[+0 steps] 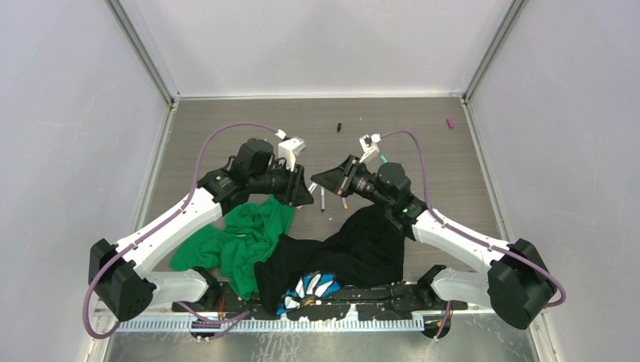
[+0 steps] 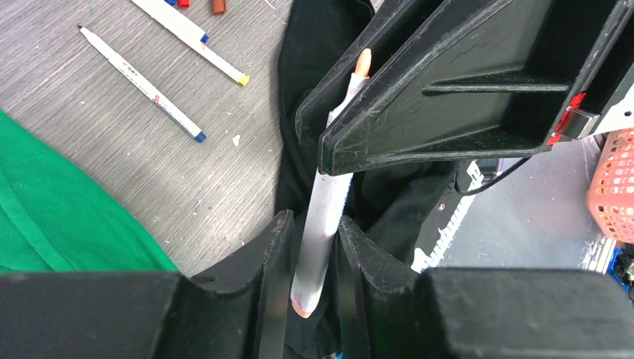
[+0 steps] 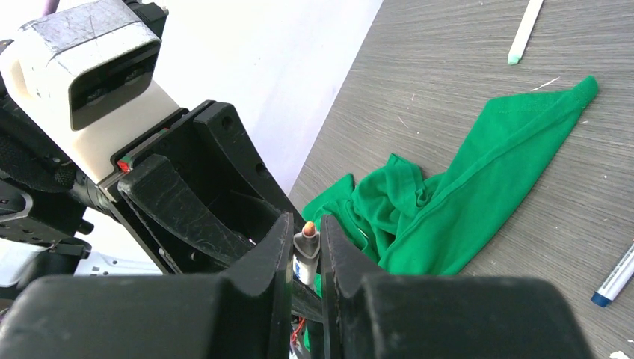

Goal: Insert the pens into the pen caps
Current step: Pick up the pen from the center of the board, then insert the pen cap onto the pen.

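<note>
One white pen (image 2: 333, 187) with an orange tip hangs in the air between both grippers. My right gripper (image 3: 306, 218) is shut on the pen (image 3: 304, 245) just behind the tip. My left gripper (image 2: 314, 221) stands narrowly open around the pen's rear end, with a thin gap on one side. In the top view the left gripper (image 1: 305, 194) and the right gripper (image 1: 320, 179) meet nose to nose over mid-table. Three pens (image 2: 142, 84) (image 2: 200, 43) lie loose on the table. A black cap (image 1: 340, 127) and a magenta cap (image 1: 450, 123) lie farther back.
A green cloth (image 1: 241, 237) and a black cloth (image 1: 355, 249) lie crumpled in front of the arm bases. Another pen (image 3: 523, 34) with a teal end lies beyond the green cloth (image 3: 463, 194). An orange basket (image 2: 614, 187) sits off the table's edge.
</note>
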